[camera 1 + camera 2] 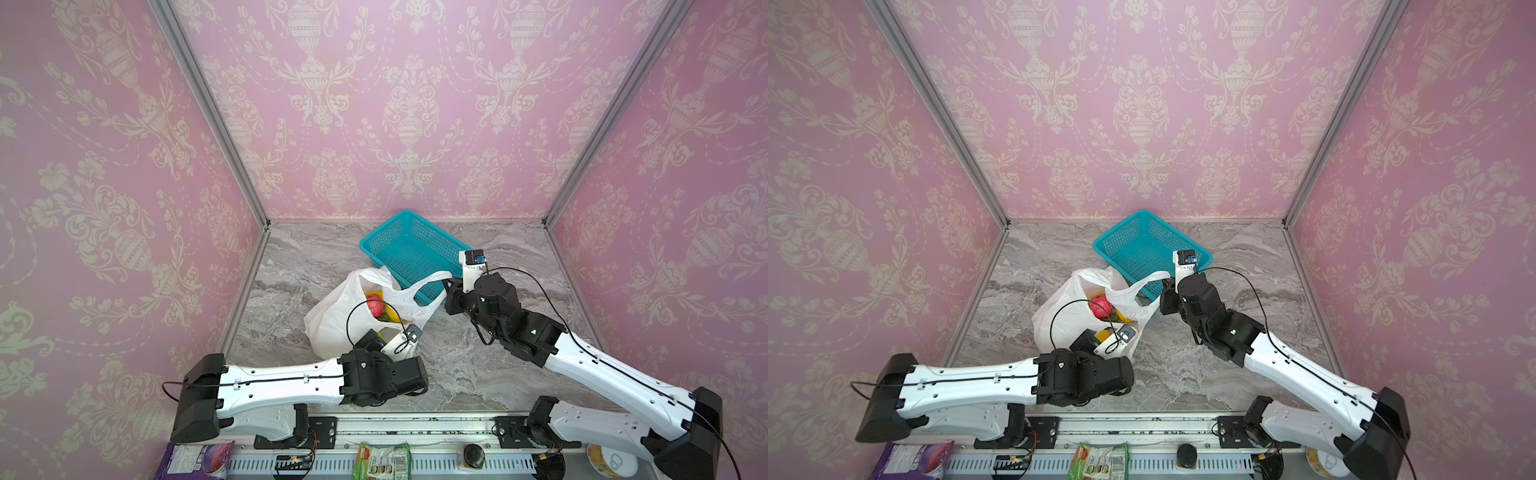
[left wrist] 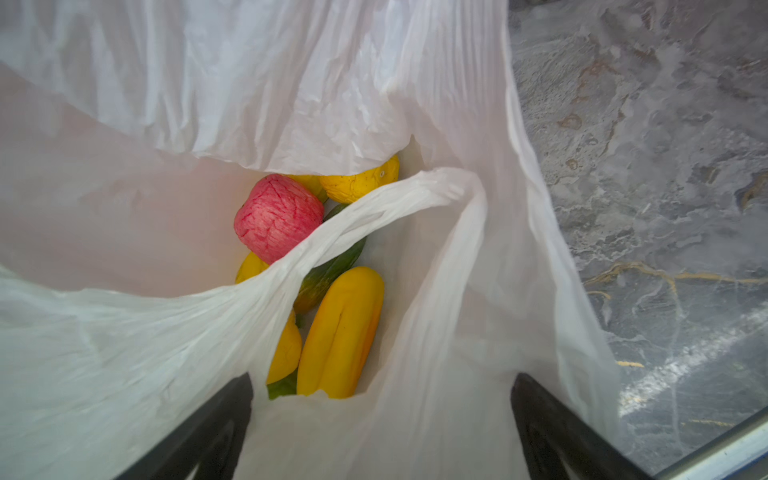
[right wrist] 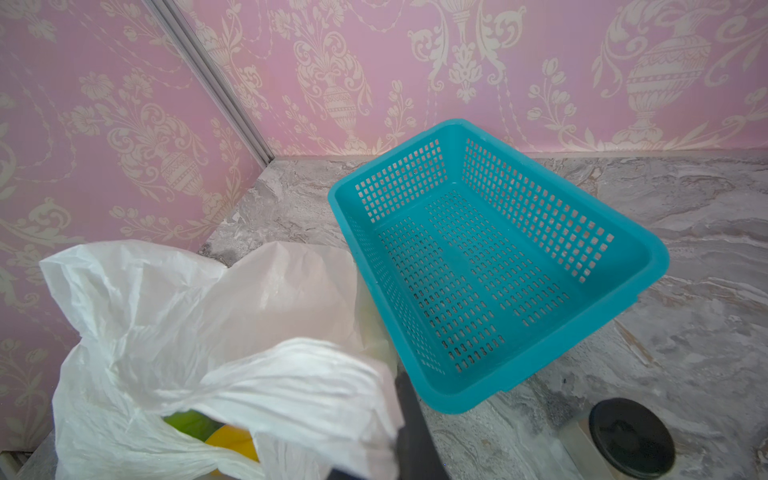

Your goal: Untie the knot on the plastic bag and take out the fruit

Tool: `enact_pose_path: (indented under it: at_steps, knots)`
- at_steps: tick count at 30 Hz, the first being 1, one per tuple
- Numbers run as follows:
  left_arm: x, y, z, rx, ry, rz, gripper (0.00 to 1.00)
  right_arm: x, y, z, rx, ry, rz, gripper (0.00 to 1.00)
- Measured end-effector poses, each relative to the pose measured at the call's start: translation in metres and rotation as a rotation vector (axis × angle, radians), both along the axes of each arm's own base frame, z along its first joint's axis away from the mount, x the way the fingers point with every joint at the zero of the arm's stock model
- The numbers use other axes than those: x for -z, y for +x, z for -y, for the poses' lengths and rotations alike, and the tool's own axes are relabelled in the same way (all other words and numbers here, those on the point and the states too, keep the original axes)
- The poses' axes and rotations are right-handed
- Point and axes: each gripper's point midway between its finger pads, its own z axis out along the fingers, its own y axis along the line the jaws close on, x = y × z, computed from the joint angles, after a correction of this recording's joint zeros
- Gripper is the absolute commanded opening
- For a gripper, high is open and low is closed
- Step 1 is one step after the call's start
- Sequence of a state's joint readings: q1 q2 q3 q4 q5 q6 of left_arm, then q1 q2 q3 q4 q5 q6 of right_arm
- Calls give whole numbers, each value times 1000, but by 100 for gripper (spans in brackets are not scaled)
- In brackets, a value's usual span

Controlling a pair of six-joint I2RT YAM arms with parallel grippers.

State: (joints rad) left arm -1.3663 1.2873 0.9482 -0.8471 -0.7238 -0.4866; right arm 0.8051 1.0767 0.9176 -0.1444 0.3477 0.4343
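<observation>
Open plastic bag [image 1: 328, 324] beside teal basket [image 1: 382, 228]: knot undone, fruit [image 2: 340, 332] not yet removed; right gripper [image 1: 448, 289] pinches a handle [image 1: 434, 275], left gripper [image 2: 382, 380], jaws spread, at bag mouth.

The left arm [image 1: 282, 378] is built of long white shells dotted with small dark screw holes, capped by blocky black joint housings; a thin black cable [image 1: 270, 380] runs along the shell under white clips, back from the jaws; the right arm [image 1: 602, 365] is the same make, with a small green light [image 1: 533, 331] on a black housing behind its jaws. Just behind the jaws, each arm has a white bracket with a small dark camera and a looping black lead; the left wrist camera [image 1: 411, 334] is plain; the right wrist camera [image 1: 476, 256] shows a blue patch. The left gripper [image 2: 382, 380] has matte black, wedge-shaped fingers [image 2: 216, 432]; the right gripper [image 1: 446, 286] is black too.
</observation>
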Motion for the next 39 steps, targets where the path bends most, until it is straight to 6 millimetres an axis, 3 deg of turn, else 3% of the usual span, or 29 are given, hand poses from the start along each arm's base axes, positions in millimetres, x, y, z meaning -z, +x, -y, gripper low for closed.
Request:
enact_pose_path:
  at_steps: [2,3,5,7,11,15,18,22,26,29,32,35,39]
  knots:
    - [-1,5,-2,-26,31,29,97,1,0,-1,-1,2,-3,10]
    - [-2,7,-3,-36,37,42,89,0,0,-1,-2,4,-3,10]
    - [-9,14,-4,-68,38,82,44,0,0,-1,-1,6,-5,11]
    - [-17,22,-6,-97,30,122,17,0,0,-1,0,9,-6,12]
    - [-40,31,-7,-125,-11,204,3,5,-2,4,19,10,-14,31]
    - [-81,35,-12,-132,-178,275,0,23,-5,22,81,-37,-47,71]
    - [-121,41,-33,-173,-344,329,0,27,-9,37,128,-72,-58,84]
    - [-162,50,-66,-243,-489,409,0,9,-21,54,139,-80,-19,99]
    - [-176,61,-81,-276,-480,457,0,-46,-39,54,61,-22,85,100]
    - [-183,74,-82,-292,-417,477,0,-97,-56,43,-46,73,177,90]
    - [-192,93,-88,-333,-357,498,0,-128,-67,30,-130,143,236,85]
    - [-207,113,-106,-404,-314,524,0,-133,-62,13,-172,150,230,83]
    - [-245,136,-131,-497,-290,585,0,-108,-46,-13,-200,99,164,82]
